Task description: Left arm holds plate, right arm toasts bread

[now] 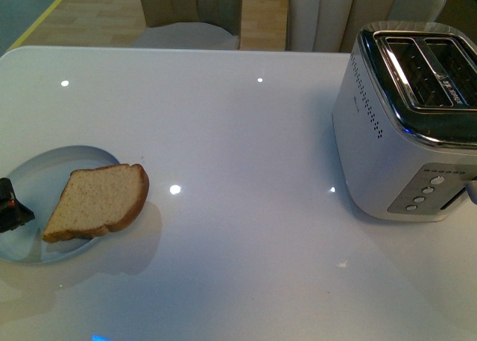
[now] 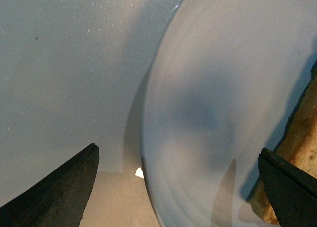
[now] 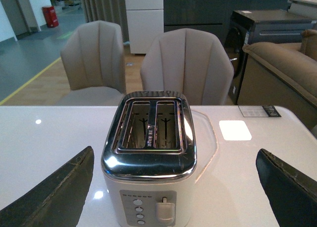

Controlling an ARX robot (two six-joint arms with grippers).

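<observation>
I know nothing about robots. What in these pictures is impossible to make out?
Front view: the left hand is mostly cut off by the picture edge; whether it touches the plate is unclear.
Left wrist view: most of the bread lies beyond the edge and behind the left hand.
Right wrist view: the toaster has button labels too small to read.

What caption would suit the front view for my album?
Brown-crusted bread slice on a round pale blue-grey plate, silver two-slot toaster across the glossy white table.
</observation>
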